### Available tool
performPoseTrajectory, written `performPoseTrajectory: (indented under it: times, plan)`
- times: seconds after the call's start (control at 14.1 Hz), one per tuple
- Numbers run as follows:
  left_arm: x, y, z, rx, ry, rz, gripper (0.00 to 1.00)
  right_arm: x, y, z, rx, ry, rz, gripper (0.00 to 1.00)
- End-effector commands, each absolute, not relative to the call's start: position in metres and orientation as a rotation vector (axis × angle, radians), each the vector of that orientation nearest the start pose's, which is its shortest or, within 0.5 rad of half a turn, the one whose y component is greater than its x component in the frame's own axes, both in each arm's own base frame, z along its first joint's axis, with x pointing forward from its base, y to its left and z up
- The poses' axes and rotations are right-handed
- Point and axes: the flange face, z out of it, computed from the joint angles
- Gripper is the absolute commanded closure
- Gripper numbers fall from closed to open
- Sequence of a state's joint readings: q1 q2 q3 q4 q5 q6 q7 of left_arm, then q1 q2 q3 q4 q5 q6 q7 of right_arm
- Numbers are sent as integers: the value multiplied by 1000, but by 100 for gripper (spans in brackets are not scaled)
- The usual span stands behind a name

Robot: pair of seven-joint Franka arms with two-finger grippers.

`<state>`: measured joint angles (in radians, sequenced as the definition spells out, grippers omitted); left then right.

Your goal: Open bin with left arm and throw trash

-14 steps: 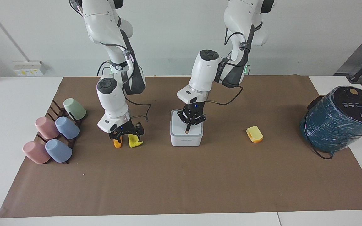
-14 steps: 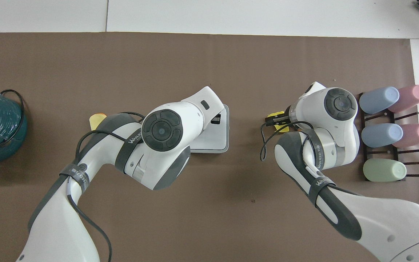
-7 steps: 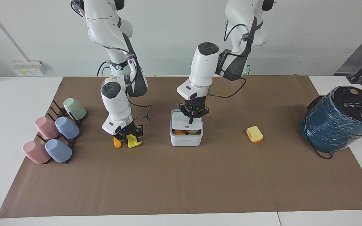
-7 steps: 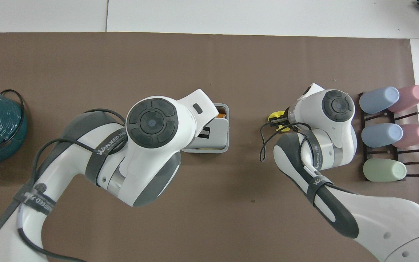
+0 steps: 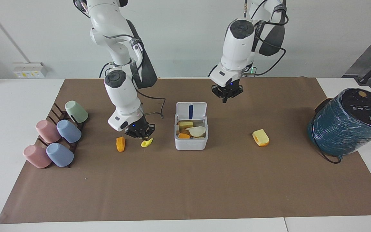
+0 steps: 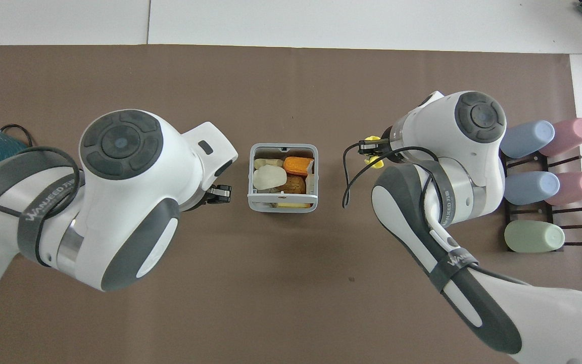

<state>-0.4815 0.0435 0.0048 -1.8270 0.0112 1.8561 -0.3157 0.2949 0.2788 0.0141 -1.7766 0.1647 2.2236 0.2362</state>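
While the bin point(image 5: 191, 131) stands mid-worktop with its lid point(image 5: 191, 111) tipped upright on the side nearer the robots, a blue strip showing on the lid's underside, its inside is open from above. It holds several scraps: a pale white lump, an orange piece, a yellow block and something brown.

Brown paper point(image 5: 185, 193) covers most of the worktop, and the wide stretch of it farther from the robots than the bin lies bare.

Over the paper beside the bin, the right gripper point(image 5: 139, 132) has its fingers shut on the bright yellow scrap point(image 5: 147, 143), which is lifted off the paper, though how far is hard to judge. Just beside it, toward the right arm's end, the orange scrap point(image 5: 120, 144) lies on the paper. The pale yellow scrap point(image 5: 261, 137) lies well apart, toward the left arm's end.

Raised over the paper between the bin and the left arm's base, the left gripper point(image 5: 226, 93) has its fingers closed on nothing.

Both arms carry straps reading "WANJEED". Five pastel cups point(image 5: 58, 135) rest tilted on a dark rack point(image 5: 56, 111) at the right arm's end, and a teal wrapped cylinder point(image 5: 346, 124) sits at the other end.
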Motion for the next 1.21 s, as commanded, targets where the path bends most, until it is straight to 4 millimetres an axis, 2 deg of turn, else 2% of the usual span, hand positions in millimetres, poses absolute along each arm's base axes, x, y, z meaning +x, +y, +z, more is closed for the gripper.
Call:
performPoseTrajectory:
  times: [0.0,0.07,0.21,0.28,0.5,0.64,0.78,0.92,1.14]
  plan:
    - [519,-222,484,-3125,322,-95,93,612,259,456,-2860,127,-182,100]
    - [524,-211,479,-3131,289,-116,72,605,282,459,-2841,166,-188,100]
    - [536,-184,466,-3141,216,-163,16,594,318,465,-2798,216,-222,100]
    - [541,-173,457,-3147,184,-200,0,588,328,461,-2794,219,-218,100]
    - [552,-129,436,-3141,176,-264,0,577,337,448,-2813,216,-168,97]
    - [555,-92,421,-3128,195,-278,0,570,341,432,-2829,209,-140,82]
    - [553,-71,403,-3127,140,-318,0,569,341,432,-2831,207,-137,55]
    - [552,-68,391,-3126,124,-362,0,572,341,435,-2824,211,-149,38]
    - [558,-70,355,-3132,89,-336,0,574,342,444,-2813,209,-167,16]
